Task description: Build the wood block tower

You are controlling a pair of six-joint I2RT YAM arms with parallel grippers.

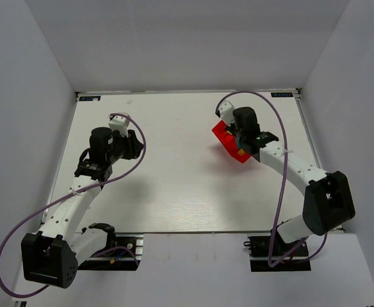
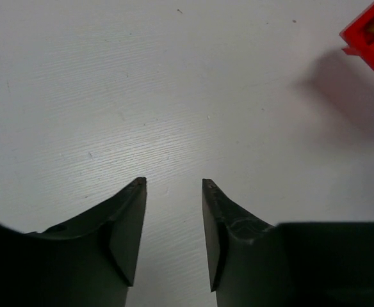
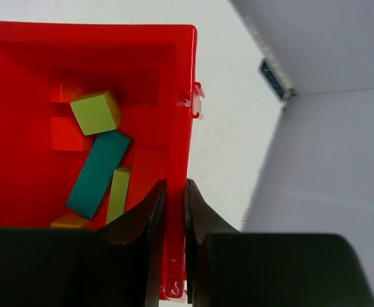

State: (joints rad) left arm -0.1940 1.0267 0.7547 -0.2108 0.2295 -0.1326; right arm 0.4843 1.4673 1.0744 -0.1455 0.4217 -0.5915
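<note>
The pieces of the wood block tower lie loose in a red plastic bin (image 3: 182,96): a lime cube (image 3: 96,112), a teal bar (image 3: 98,173), a lime bar (image 3: 118,194), red blocks (image 3: 68,133) and a yellow-orange piece (image 3: 70,220). My right gripper (image 3: 174,184) is shut on the bin's right wall, one finger inside and one outside. In the top view the bin (image 1: 228,142) sits tilted at the back right, under the right gripper (image 1: 241,137). My left gripper (image 2: 173,183) is open over bare table at the left (image 1: 132,144). The bin's corner (image 2: 369,38) shows at its far right.
White walls enclose the table (image 1: 174,185) on the left, back and right. The right wall (image 3: 328,128) stands well away from the bin. A small blue tag (image 3: 271,78) marks the table's back right corner. Purple cables loop over both arms.
</note>
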